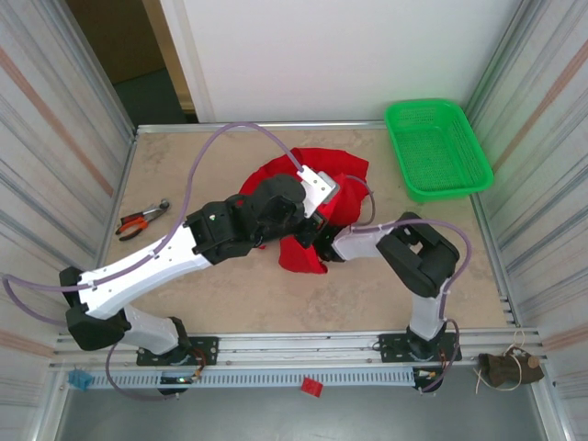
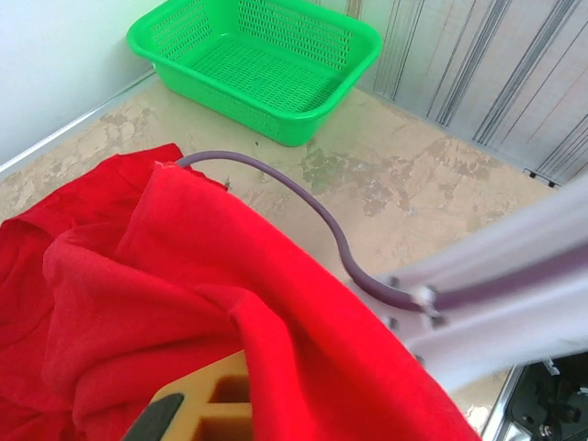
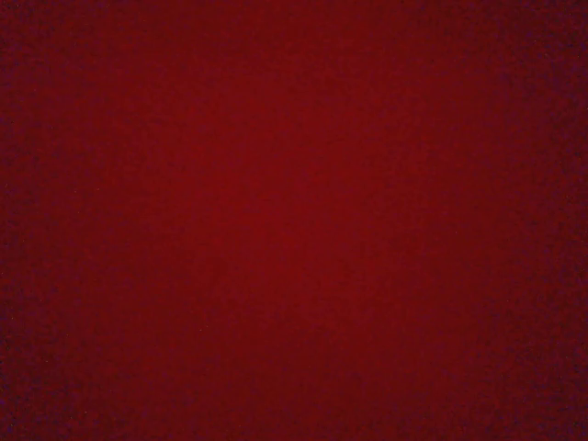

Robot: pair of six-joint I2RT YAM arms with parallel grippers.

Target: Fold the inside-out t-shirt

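Broadly, the beige, mottled stone-look surface point(image 1: 230, 294) spreads between ribbed metal walls. Two arms reach over it from 6 o'clock. The white and black left arm point(image 1: 156, 262) slants toward 1 o'clock, and the right arm point(image 1: 423, 257) bends back toward 9 o'clock.

The bright red soft cloth t-shirt point(image 1: 344, 175) lies bunched at the middle of the surface, a little toward 12 o'clock, where the two arms meet. One fold hangs down at its 6 o'clock edge. The green plastic mesh basket point(image 1: 439, 152) sits at 2 o'clock, near the far right corner and apart from the t-shirt.

In the left wrist view, the left gripper point(image 2: 202, 409) is closed on the t-shirt. The cloth drapes over its tan finger and rises from it in a ridge.

The right gripper point(image 1: 320, 244) is closed and buried in the cloth at the t-shirt's 6 o'clock side. I cannot tell whether cloth is caught between its fingers. Red cloth lies right against the right wrist camera.

Orange-handled metal pliers point(image 1: 141, 220) lie at 9 o'clock, well apart from the t-shirt. A thin purple cable point(image 2: 312, 207) arcs over the cloth beside the left gripper.
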